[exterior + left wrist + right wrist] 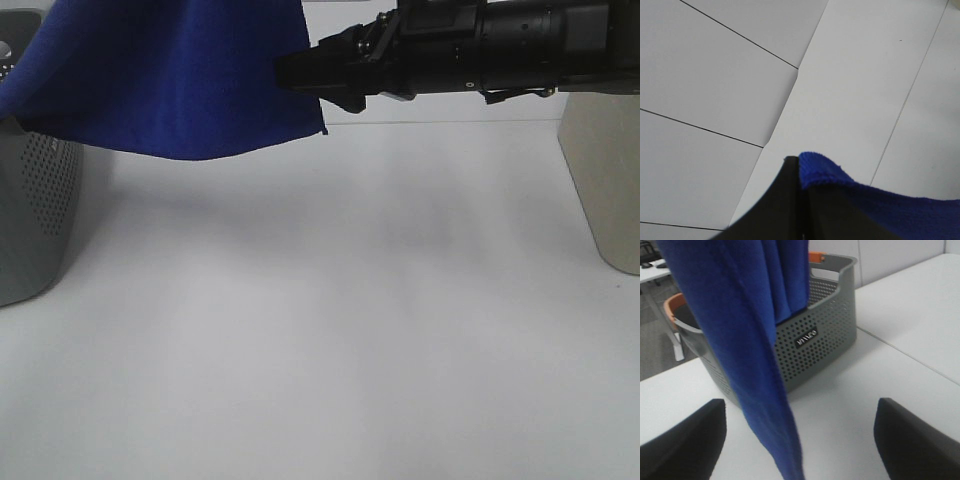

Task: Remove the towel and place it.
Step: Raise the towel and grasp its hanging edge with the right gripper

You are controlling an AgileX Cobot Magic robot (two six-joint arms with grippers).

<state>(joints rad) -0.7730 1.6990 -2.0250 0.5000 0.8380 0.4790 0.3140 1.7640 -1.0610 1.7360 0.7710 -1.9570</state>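
Exterior high view: towel (180, 80) hanging in the air, lowest edge clear of table (350, 330), beside grey basket (35, 200).
Left gripper (799, 167): clamped on the towel's hem.
Right gripper (295, 75): spread wide either side of the hanging cloth, gripping nothing.
Done: lift-out, judged largely complete.
Outstanding: likely a second grip, then laying the towel on the table.

The blue towel (750, 340) hangs down between two wide-apart black fingers (685, 440), in front of a grey perforated basket (825, 335) on the white desk (850, 405).
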